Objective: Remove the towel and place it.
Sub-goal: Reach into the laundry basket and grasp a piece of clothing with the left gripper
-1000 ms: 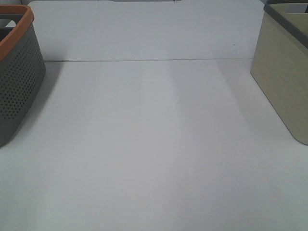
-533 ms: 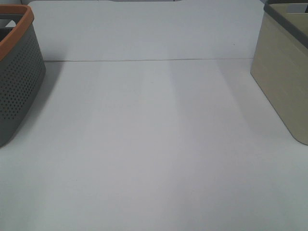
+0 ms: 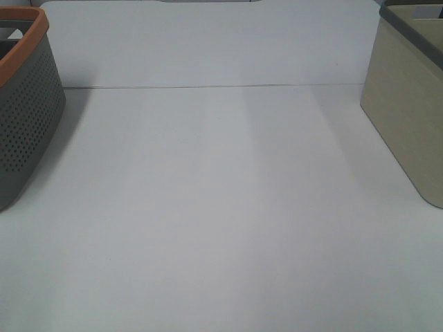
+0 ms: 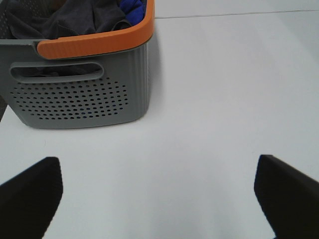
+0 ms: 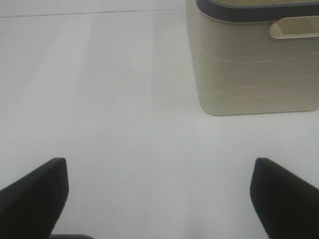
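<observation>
A wide, pale worktop (image 3: 221, 207) fills the overhead view. At its right edge stands a tall beige bin (image 5: 254, 64) with a dark rim. At its left edge stands a grey perforated basket (image 4: 79, 94) with an orange rim and a slot handle.

The towel (image 4: 75, 20) lies heaped inside the grey basket, a dark charcoal cloth in loose folds rising to about rim level. A bright blue cloth (image 4: 132, 10) sits against it at one corner. I cannot make out a hem or tag.

My left gripper (image 4: 158, 199) is spread wide and empty, above the worktop near the basket. My right gripper (image 5: 158, 199) is likewise wide and empty, near the beige bin.

I judge the towel soft, light and limp; it should drape and may snag the blue cloth. A raised fold near the top looks like the best place to pinch.
</observation>
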### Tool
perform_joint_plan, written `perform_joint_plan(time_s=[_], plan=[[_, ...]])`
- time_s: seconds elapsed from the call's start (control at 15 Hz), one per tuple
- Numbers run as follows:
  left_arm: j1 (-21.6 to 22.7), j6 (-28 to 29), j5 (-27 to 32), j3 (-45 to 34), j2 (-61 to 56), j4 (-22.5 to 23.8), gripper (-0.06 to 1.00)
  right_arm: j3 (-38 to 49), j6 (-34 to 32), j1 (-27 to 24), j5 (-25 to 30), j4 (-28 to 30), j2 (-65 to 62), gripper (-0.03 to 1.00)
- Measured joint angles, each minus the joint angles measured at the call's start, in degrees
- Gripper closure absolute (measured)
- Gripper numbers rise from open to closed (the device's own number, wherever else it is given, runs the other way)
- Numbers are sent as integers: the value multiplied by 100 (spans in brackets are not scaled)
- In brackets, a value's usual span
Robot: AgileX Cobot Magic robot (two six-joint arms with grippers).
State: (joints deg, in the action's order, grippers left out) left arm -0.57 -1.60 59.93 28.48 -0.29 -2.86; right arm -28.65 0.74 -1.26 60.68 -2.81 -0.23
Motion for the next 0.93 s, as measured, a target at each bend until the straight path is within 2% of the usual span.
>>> perform_joint_plan(time_s=[0.47, 0.67, 0.8, 0.87, 0.93], plan=[[0, 0, 0, 40, 0, 0, -5, 0, 0, 0, 0, 0, 0, 1], [0, 0, -23, 539, 281, 57, -5, 0, 0, 0, 0, 0, 0, 1], [0, 0, -34, 1054, 1049, 69, -5, 0, 0, 0, 0, 6, 0, 1], [0, -74, -40, 1713, 2034, 69, -5, 0, 0, 0, 0, 6, 0, 1], [0, -286, -46, 2028, 2521, 69, -5, 0, 0, 0, 0, 6, 0, 1]])
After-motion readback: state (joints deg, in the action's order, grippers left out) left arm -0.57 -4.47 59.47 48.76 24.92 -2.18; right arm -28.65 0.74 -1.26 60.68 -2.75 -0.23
